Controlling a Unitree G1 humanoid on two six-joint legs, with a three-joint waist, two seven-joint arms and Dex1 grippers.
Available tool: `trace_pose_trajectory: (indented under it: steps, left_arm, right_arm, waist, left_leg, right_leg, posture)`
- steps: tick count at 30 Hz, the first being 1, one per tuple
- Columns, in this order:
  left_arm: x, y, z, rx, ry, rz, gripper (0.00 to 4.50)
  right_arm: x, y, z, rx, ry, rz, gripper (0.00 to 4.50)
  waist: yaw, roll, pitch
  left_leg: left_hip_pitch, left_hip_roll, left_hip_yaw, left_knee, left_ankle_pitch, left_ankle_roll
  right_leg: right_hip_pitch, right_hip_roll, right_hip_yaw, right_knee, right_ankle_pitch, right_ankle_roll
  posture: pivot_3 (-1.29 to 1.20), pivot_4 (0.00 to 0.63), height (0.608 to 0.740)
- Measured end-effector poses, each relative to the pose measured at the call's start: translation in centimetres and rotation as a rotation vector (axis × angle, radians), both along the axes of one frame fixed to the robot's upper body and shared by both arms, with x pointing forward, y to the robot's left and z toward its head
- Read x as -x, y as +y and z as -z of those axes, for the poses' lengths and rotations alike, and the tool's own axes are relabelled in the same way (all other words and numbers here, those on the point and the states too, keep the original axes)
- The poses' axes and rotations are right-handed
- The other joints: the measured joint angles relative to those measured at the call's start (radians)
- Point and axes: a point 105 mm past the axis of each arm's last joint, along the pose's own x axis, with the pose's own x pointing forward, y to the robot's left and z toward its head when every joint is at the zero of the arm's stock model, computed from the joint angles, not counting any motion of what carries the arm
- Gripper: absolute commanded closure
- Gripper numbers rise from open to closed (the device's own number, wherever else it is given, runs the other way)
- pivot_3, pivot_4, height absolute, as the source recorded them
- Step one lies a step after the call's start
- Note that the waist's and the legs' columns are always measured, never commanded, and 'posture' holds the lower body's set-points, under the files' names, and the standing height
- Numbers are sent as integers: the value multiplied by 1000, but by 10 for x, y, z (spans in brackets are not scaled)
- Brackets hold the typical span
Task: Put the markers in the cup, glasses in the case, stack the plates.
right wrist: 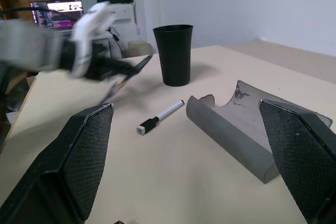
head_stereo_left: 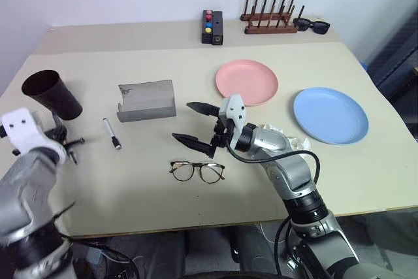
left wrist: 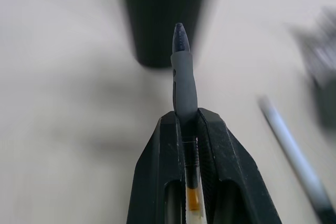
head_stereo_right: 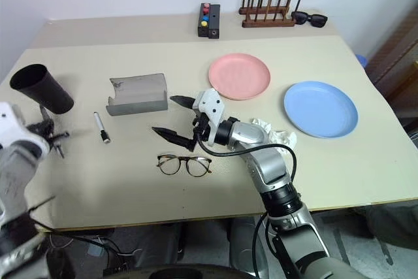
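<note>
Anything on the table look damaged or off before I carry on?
Yes: the case lies open with a ragged, chipped-looking edge on its raised lid. A crumpled white thing lies near the blue plate, partly behind the right arm; I cannot tell what it is. The cup stands upright.

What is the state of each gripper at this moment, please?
Left gripper: fingers closed on the dark marker.
Right gripper: fingers wide open, holding nothing.
</note>
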Motion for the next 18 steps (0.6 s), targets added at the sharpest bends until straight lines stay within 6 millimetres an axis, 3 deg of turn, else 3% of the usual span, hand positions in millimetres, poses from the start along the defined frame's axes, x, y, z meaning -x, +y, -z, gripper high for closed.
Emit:
trace_pose_trajectory:
  steps: [7, 11, 15, 18]
  left_arm:
    - [-2, -27, -36, -55, -139, 155, 4489]
    - [-14, -32, -80, -142, -335, 170, 4489]
    - [-23, -15, -136, -376, -546, 39, 4489]
    - [-30, 12, -146, -476, -601, -149, 4489]
  right_arm:
    - [1, 10, -2, -12, 2, -55, 0]
    - [1, 12, -3, -28, 0, -61, 0]
    - [2, 22, -17, -86, -26, -74, 0]
    - [2, 28, -23, -128, -30, -61, 0]
  waist:
    - [4, -1, 0]
    - [1, -1, 0]
    - [-5, 0, 0]
    - [-3, 0, 0]
  left_leg:
    - [1, 0, 0, 1, 0, 0]
    - [0, 0, 0, 1, 0, 0]
    - [1, 0, 0, 0, 0, 0]
    - [1, 0, 0, -1, 0, 0]
  right_leg:
    - [3, 0, 0, -2, 1, -2]
    - [2, 0, 0, -2, 1, -2]
    - [2, 1, 0, -2, 1, -1]
    - [1, 1, 0, -2, 3, 2]
  posture:
    - [0, 150, 740]
    - [0, 150, 740]
    - [0, 150, 740]
    - [0, 150, 740]
